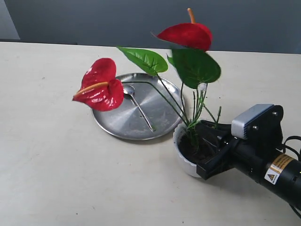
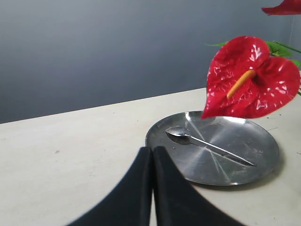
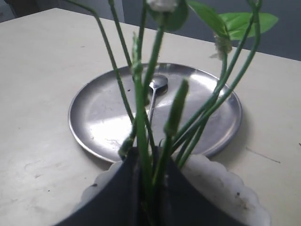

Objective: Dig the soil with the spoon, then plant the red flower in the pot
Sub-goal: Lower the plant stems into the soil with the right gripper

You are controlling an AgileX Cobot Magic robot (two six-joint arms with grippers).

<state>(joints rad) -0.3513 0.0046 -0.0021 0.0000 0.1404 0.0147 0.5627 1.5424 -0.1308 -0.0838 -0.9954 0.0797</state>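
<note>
The red flower (image 1: 100, 87) stands with its stems (image 3: 141, 108) down in the white scalloped pot (image 1: 182, 162), over dark soil (image 1: 190, 151). Its second bloom (image 1: 188, 35) rises above broad green leaves. My right gripper (image 1: 197, 141) reaches over the pot's rim (image 3: 225, 188) and is shut on the bundle of green stems (image 3: 149, 160). The silver spoon (image 1: 137, 104) lies on the round steel plate (image 1: 117, 122), bowl toward the far side. My left gripper (image 2: 152, 153) is shut on nothing, high over the table short of the plate (image 2: 244, 160) and spoon (image 2: 202, 141); it does not show in the exterior view.
The steel plate sits just behind and left of the pot. One red bloom (image 2: 254, 77) overhangs the plate's left side. A grey wall runs along the table's far edge. The right arm's camera housing (image 1: 254, 120) stands right of the pot.
</note>
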